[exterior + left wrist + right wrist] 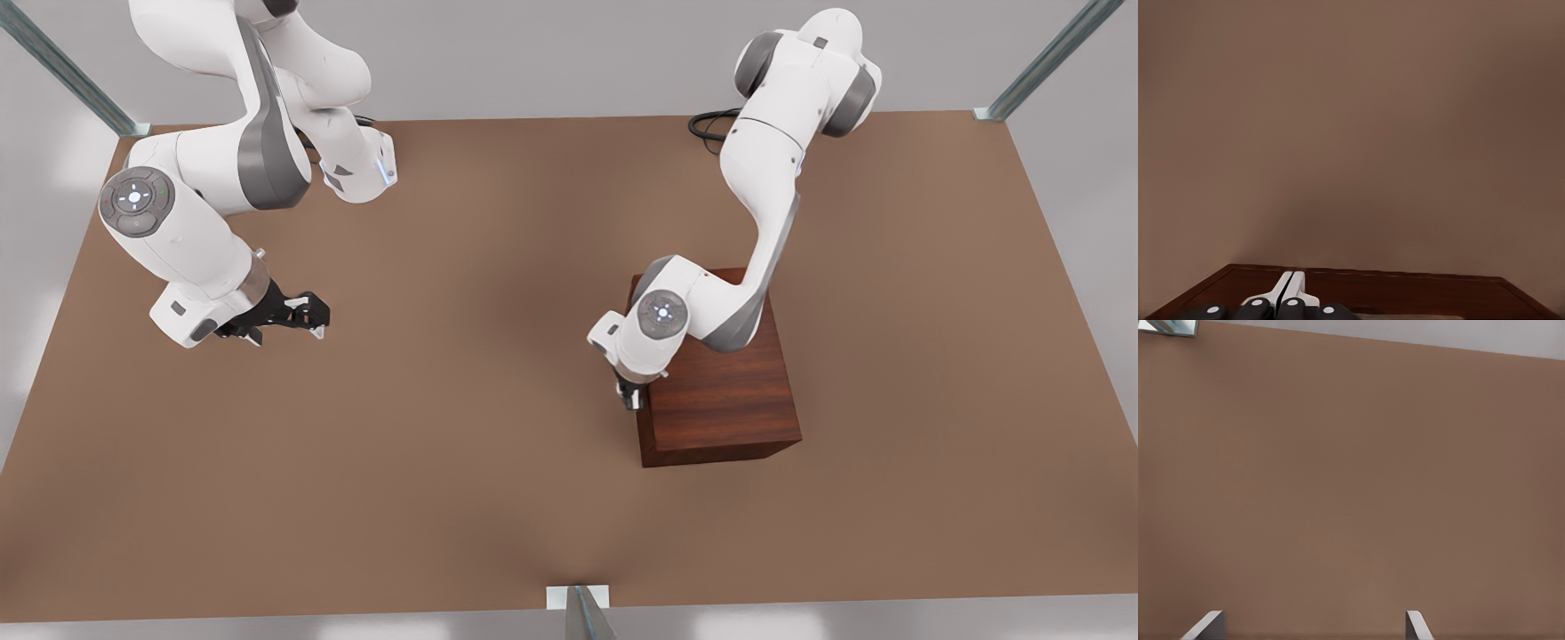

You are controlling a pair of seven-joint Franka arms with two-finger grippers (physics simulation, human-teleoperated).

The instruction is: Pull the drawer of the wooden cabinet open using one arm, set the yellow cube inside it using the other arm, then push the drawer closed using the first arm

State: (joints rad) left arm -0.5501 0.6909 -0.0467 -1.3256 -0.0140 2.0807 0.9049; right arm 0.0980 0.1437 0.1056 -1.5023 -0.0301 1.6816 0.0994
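The wooden cabinet (725,400) stands on the table at the front view's right, its flat top partly covered by my left arm. My left gripper (629,396) hangs at the cabinet's face toward the front view's left, just past the top edge. In the left wrist view its fingers (1290,285) are pressed together with nothing between them, over dark reddish wood (1418,292). The drawer sits flush in the cabinet, its handle hidden. My right gripper (316,316) hovers open over bare table at the front view's left, fingertips (1210,624) wide apart. The yellow cube is out of view.
The brown table (480,373) stretches wide between the two arms. Metal frame posts (71,76) stand at the far corners and one (582,613) at the near edge. A black cable (711,124) lies by the left arm's base.
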